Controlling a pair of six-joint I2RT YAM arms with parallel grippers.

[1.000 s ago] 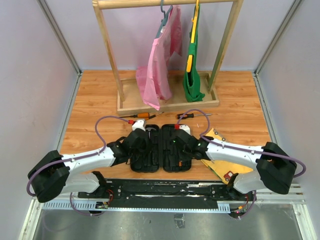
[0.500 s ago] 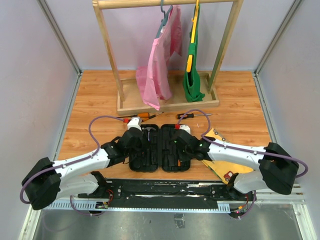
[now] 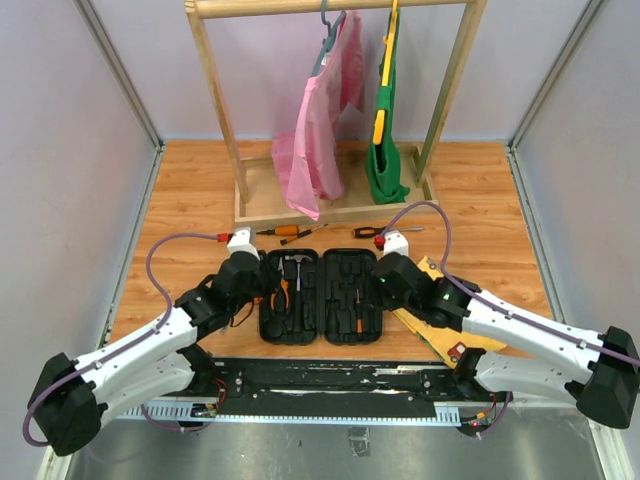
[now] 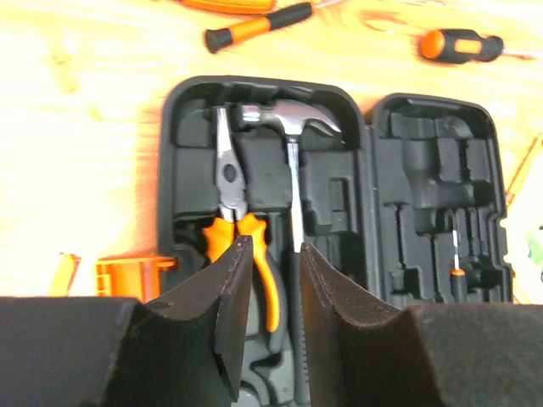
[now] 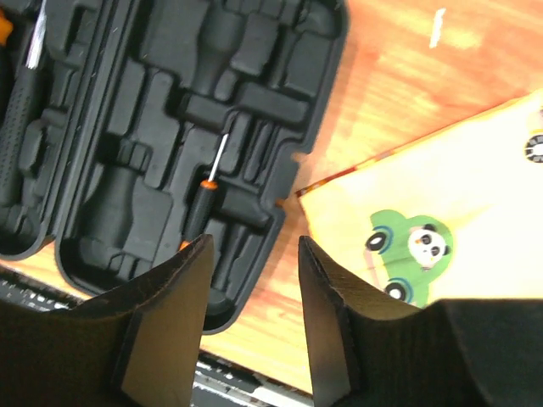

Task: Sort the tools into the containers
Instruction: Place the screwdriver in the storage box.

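Observation:
The black tool case [image 3: 320, 296] lies open on the wooden table. Its left half holds orange-handled pliers [image 4: 242, 233] and a metal-headed hammer [image 4: 291, 127], which also show in the top view as pliers [image 3: 281, 293] and hammer [image 3: 297, 262]. Its right half [image 5: 170, 127] holds a small screwdriver [image 5: 204, 199]. Loose screwdrivers [image 3: 283, 231] [image 3: 370, 232] lie on the table beyond the case. My left gripper [image 4: 270, 254] is open and empty, above the left edge of the left half. My right gripper [image 5: 254, 246] is open and empty, over the case's right edge.
The yellow picture board [image 5: 441, 212] lies just right of the case. The case's orange latch [image 4: 136, 275] sticks out at its left side. A wooden clothes rack [image 3: 335, 208] with pink and green garments stands at the back. A black rail [image 3: 320, 380] runs along the near edge.
Both grippers have drawn away from over the case, the left one to the left, the right one to the right. The pliers and hammer in the left half now show.

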